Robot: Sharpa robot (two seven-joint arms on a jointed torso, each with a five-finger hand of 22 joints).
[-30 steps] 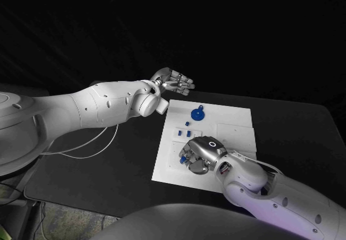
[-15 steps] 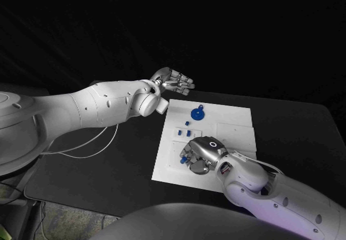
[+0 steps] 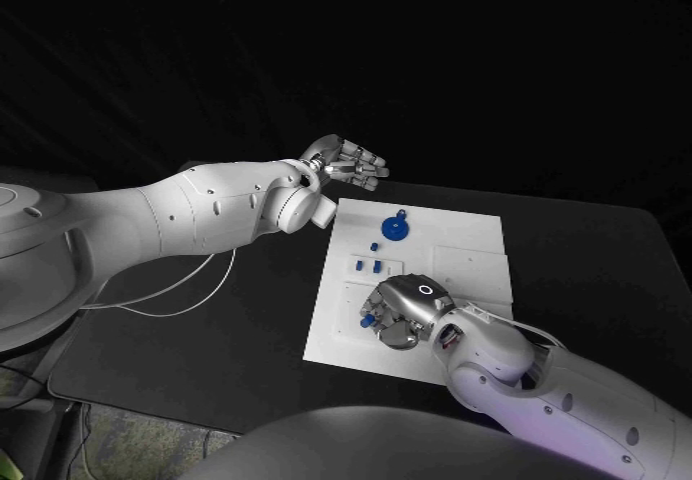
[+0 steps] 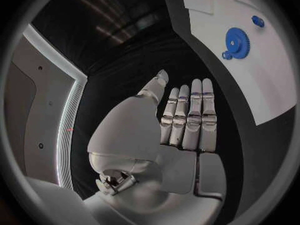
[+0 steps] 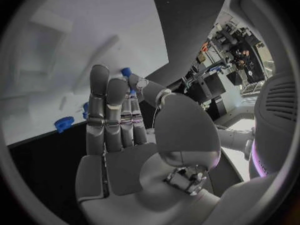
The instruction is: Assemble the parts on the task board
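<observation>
The white task board (image 3: 469, 290) lies in the middle of the black table. A blue gear (image 3: 397, 230) sits on its far part, with small blue pieces (image 3: 368, 265) nearer the left edge. My right hand (image 3: 405, 312) rests low over the board's near left area. Its thumb and fingers pinch a small blue part (image 5: 127, 73), which is partly hidden by them. More blue pieces (image 5: 63, 122) lie near the board's edge. My left hand (image 3: 346, 162) hangs above the table beyond the board's far left corner, fingers straight and holding nothing. The left wrist view shows the gear (image 4: 236, 39) on the board (image 4: 275, 70).
Black table (image 3: 202, 330) surrounds the board on all sides. A thin white cable (image 3: 173, 290) hangs from my left arm over the table's left part. The right half of the board holds pale recessed panels (image 3: 473, 262).
</observation>
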